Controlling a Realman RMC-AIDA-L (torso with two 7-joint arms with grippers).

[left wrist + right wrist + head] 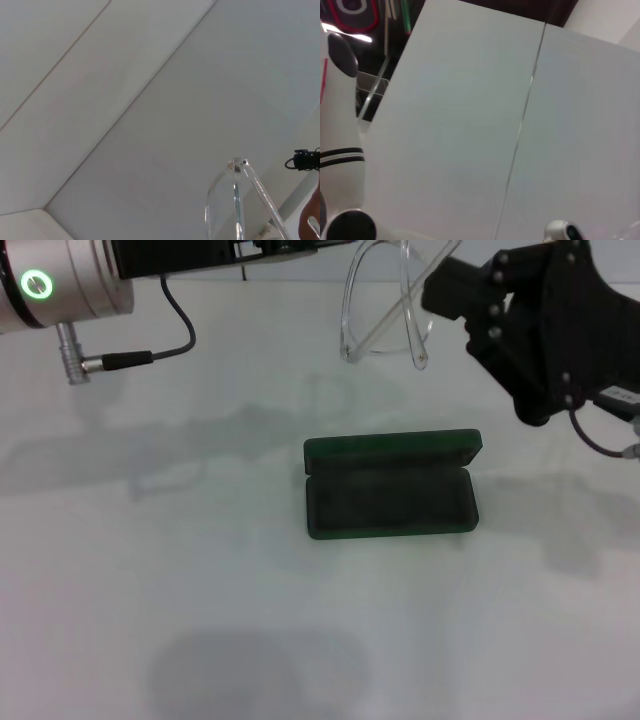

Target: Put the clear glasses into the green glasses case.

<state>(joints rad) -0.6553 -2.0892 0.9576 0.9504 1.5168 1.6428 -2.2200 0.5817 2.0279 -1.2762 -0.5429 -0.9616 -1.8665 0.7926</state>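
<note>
The clear glasses (385,305) are hanging high beyond the open green glasses case (390,488) lying on the desk (150,570); either hand's grip: cannot tell.

A silver left arm (70,285) bears a glowing green ring light (37,284) and a black cable (165,335). The right gripper (445,290) is black, studded with screws.

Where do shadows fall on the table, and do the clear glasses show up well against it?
Head view: soft grey shadows of both arms spread across the white table, one blurry patch near the front edge; the clear glasses show only by bright rim highlights, while the green glasses case stands out dark. Left wrist view: the glasses' arms glint faintly.
</note>
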